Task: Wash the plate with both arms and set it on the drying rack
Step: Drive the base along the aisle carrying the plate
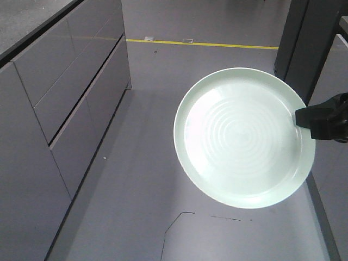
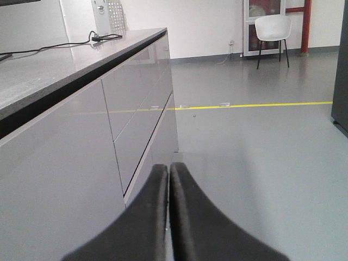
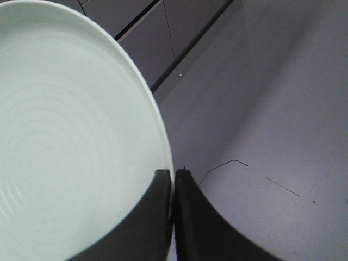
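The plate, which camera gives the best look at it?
The exterior front-facing view: the whole plate shows there, rim and inner rings, with the right gripper pinching its edge. The right wrist view shows only part of it, cut off by the frame. The left wrist view shows none of it.

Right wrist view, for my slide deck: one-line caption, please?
Right gripper pinches the pale green plate by its rim, above a grey floor.

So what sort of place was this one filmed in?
Probably a lab or test space with a mock kitchen, not a home: grey cabinets under a speckled counter, a yellow tape line across the grey floor, a lone white chair by the far wall.
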You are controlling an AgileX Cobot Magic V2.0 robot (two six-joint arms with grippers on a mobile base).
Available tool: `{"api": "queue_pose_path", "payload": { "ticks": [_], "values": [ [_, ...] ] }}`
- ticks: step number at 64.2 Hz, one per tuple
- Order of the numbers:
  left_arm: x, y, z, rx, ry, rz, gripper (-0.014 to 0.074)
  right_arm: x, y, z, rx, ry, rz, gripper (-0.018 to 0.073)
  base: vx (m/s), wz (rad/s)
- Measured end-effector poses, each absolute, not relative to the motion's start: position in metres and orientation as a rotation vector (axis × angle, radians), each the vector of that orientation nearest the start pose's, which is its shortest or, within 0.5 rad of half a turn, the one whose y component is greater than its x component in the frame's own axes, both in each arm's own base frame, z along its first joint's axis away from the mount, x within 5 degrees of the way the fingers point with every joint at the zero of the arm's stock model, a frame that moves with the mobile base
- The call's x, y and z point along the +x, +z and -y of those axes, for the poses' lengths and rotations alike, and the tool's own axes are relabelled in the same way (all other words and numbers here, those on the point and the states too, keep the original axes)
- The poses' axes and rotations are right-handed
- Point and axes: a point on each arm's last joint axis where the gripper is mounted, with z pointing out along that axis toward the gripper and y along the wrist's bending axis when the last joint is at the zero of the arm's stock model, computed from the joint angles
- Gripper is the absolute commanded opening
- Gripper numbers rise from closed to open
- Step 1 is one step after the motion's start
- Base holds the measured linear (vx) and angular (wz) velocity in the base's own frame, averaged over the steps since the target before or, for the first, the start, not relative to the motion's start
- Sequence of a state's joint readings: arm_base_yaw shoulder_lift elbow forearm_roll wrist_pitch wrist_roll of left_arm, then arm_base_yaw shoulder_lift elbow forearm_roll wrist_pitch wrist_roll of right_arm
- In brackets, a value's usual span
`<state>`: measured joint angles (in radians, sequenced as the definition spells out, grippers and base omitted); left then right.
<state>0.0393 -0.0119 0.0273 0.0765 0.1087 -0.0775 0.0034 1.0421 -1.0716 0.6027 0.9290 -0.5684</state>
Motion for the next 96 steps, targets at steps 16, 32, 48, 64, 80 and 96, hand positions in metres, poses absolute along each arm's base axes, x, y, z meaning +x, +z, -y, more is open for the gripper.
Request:
{"api": "queue_pose_path", "payload": {
  "ticks": [16,32,48,64,80,96],
  "values": [
    [0.0565,0.1947,-0.0030,-0.039,0.036,-1.607,-0.0006,0.1983,0.3840,-0.0420,-0.442,0.443,-2.188,-0.0007,0.19,-0.02],
    [0.0565,0.1947,-0.0030,-0.039,0.036,-1.607,-0.0006,0.1983,0.3840,-0.0420,-0.442,0.443,-2.188,-0.0007,0.18,-0.03],
    [0.0565,0.1947,-0.0030,-0.039,0.036,-1.607,-0.0006,0.1983,0.3840,-0.0420,-0.442,0.443,-2.188,-0.0007,0.17,-0.03],
    [0.0565,0.1947,-0.0030,-0.039,0.036,-1.607,-0.0006,0.1983,0.3840,-0.0420,-0.442,0.443,-2.188,-0.0007,0.17,-0.04],
    [0.0565,0.1947,-0.0030,-0.039,0.036,-1.607,-0.0006,0.1983,0.3840,-0.0420,-0.442,0.443,-2.188,-0.0007,0.17,-0.04],
    [0.0565,0.1947,-0.0030,-0.039,0.036,-1.607,-0.0006,0.1983,0.3840,-0.0420,-0.442,0.443,-2.188,-0.0007,0.17,-0.07]
  ]
}}
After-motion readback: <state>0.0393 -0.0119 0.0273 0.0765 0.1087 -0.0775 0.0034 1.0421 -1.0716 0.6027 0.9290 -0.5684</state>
